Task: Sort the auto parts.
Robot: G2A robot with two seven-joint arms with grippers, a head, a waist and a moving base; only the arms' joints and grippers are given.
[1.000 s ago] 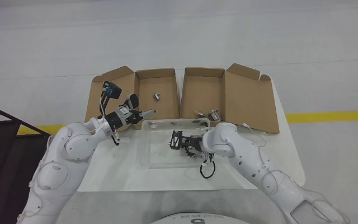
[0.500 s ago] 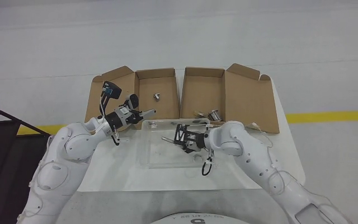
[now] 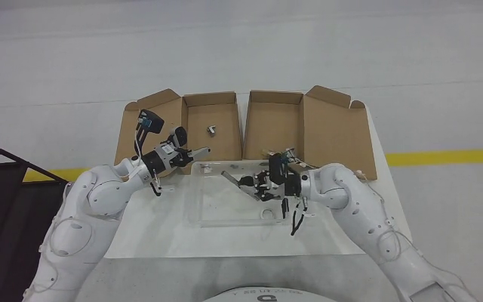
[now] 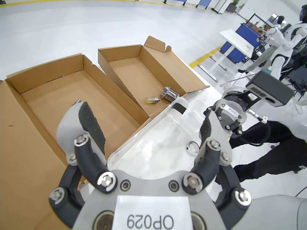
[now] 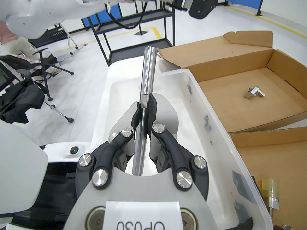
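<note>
Right claw (image 5: 144, 107) clenched on steel rod (image 5: 148, 72), which juts well ahead of the tips over the tray (image 5: 213, 116) below; thin pinch, so rod may pivot or slip out; left claw (image 4: 145, 112) released, empty

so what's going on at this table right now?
The right gripper is shut on a shiny metal rod and holds it over the clear tray. The left gripper is open and empty, by the near edge of the left cardboard box. That box holds one small metal bracket. The right cardboard box holds a flanged metal part and a small yellowish capped part. A metal ring lies in the tray.
</note>
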